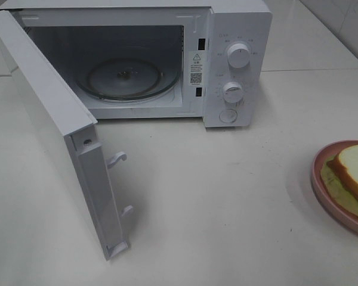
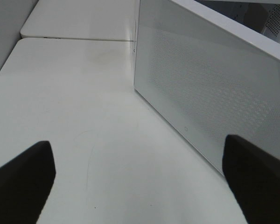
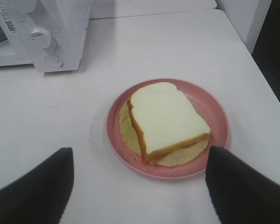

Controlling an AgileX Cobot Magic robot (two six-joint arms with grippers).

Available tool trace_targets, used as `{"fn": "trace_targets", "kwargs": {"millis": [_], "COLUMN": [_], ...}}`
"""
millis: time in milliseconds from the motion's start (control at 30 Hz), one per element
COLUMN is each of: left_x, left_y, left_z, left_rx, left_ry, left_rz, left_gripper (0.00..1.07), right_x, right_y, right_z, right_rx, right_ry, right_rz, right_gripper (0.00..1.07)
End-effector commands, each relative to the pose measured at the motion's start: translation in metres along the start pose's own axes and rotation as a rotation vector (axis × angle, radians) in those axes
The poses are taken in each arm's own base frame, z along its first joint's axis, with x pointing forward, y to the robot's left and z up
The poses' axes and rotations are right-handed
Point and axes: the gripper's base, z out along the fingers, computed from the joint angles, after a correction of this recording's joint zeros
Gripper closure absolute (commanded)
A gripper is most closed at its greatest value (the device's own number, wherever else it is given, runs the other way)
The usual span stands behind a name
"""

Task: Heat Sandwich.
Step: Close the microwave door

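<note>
My left jaws (image 2: 139, 179) stand wide apart with nothing between them, hanging over bare white worktop (image 2: 74, 102) just beside the outer face of the microwave door (image 2: 210, 93), whose perforated panel fills the far side of my left wrist view. My right jaws (image 3: 139, 184) are also spread wide and empty, poised above the worktop close to the pink plate (image 3: 214, 109).

The sandwich (image 3: 165, 121) lies on that plate, its thick white top slice edged with a tan-brown crust, pale green-yellow filling spreading out beneath it onto the plate. It sits between my two right fingertips (image 3: 32, 191) as seen from the wrist, but apart from them; I touch neither bread nor plate.

From the high camera, the plate and sandwich (image 1: 353, 170) sit at the right edge of the worktop, well apart from the microwave (image 1: 235, 65). The door (image 1: 59, 137) is swung partly open, hinged at the left. Inside, the glass turntable (image 1: 125, 77) lies bare. Two round knobs (image 1: 238, 55) and a button sit on the control panel at the microwave's right side.
</note>
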Motion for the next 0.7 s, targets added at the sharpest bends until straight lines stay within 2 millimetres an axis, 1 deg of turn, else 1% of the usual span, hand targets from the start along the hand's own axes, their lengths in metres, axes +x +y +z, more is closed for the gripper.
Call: {"fn": "trace_targets", "kwargs": {"millis": [33, 67, 100, 133, 167, 200, 267, 300, 333, 367, 400, 433, 467, 500, 567, 600, 633, 667, 700], "left_x": [-0.009, -0.014, -0.017, -0.017, -0.019, -0.024, -0.029, -0.029, -0.031, -0.037, -0.039, -0.041, -0.041, -0.046, -0.047, -0.047, -0.047, -0.044, -0.043], "left_y": [0.001, 0.003, 0.003, 0.003, 0.004, 0.005, 0.006, 0.006, 0.007, 0.008, 0.009, 0.01, 0.01, 0.011, 0.012, 0.012, 0.013, 0.014, 0.015], "left_z": [0.013, 0.023, 0.028, 0.028, 0.033, 0.045, 0.058, 0.058, 0.063, 0.077, 0.082, 0.089, 0.089, 0.1, 0.114, 0.114, 0.121, 0.134, 0.139], "left_rx": [-0.007, -0.014, -0.016, -0.016, -0.019, -0.022, -0.026, -0.026, -0.028, -0.033, -0.034, -0.037, -0.037, -0.041, -0.044, -0.044, -0.046, -0.05, -0.052], "left_ry": [0.028, 0.05, 0.059, 0.059, 0.066, 0.082, 0.095, 0.095, 0.097, 0.093, 0.088, 0.081, 0.081, 0.066, 0.062, 0.062, 0.057, 0.044, 0.034], "left_rz": [-0.007, -0.006, -0.007, -0.007, -0.007, -0.009, -0.014, -0.014, -0.014, -0.017, -0.018, -0.019, -0.019, -0.018, -0.024, -0.024, -0.028, -0.038, -0.043], "left_gripper": [0.29, 0.39, 0.45, 0.45, 0.51, 0.62, 0.74, 0.74, 0.79, 0.94, 1.01, 1.07, 1.07, 1.07, 1.07, 1.07, 1.07, 1.07, 1.07], "right_x": [0.001, 0.001, 0.001, 0.001, 0.001, 0.001, 0.001, 0.001, 0.001, 0.001, 0.001, 0.001, 0.001, 0.001, 0.001, 0.001, 0.001, 0.001, 0.001], "right_y": [-0.001, -0.001, -0.001, -0.001, -0.001, -0.001, -0.001, -0.001, -0.001, -0.001, -0.001, -0.001, -0.001, -0.001, -0.001, -0.001, -0.001, -0.001, -0.001], "right_z": [-0.004, -0.004, -0.004, -0.004, -0.004, -0.004, -0.004, -0.004, -0.004, -0.004, -0.004, -0.004, -0.004, -0.004, -0.004, -0.004, -0.004, -0.004, -0.004], "right_rx": [0.004, 0.004, 0.004, 0.004, 0.005, 0.005, 0.005, 0.005, 0.005, 0.005, 0.005, 0.005, 0.005, 0.005, 0.005, 0.005, 0.005, 0.005, 0.005], "right_ry": [-0.041, -0.041, -0.041, -0.041, -0.042, -0.042, -0.042, -0.042, -0.042, -0.042, -0.042, -0.042, -0.042, -0.042, -0.042, -0.042, -0.042, -0.042, -0.042], "right_rz": [0.005, 0.005, 0.005, 0.005, 0.007, 0.007, 0.007, 0.007, 0.007, 0.007, 0.007, 0.007, 0.007, 0.007, 0.007, 0.007, 0.007, 0.007, 0.007], "right_gripper": [0.31, 0.31, 0.31, 0.31, 0.31, 0.31, 0.31, 0.31, 0.31, 0.31, 0.31, 0.31, 0.31, 0.31, 0.31, 0.31, 0.31, 0.31, 0.31]}}
